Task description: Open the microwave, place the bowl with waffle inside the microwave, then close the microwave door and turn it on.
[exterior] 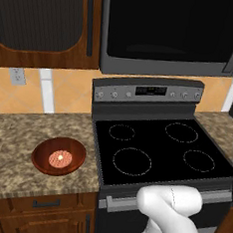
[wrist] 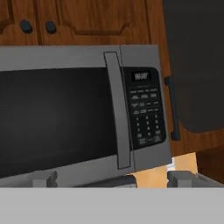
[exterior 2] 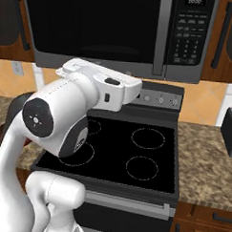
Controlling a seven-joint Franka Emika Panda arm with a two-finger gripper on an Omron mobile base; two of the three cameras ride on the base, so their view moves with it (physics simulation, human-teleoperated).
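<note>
Hand view faces the shut microwave door (wrist: 57, 122) and its handle (wrist: 117, 109).

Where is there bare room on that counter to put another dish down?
Bare granite lies on the counter around the bowl, mostly left of it and behind it toward the wall. Right of the stove, more counter is free up to a dark appliance. The stove's burners carry nothing.

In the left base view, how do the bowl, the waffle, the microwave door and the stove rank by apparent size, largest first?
1. Stove and microwave door: both cropped, too alike to rank.
2. Bowl.
3. Waffle, lying inside the bowl.
</note>
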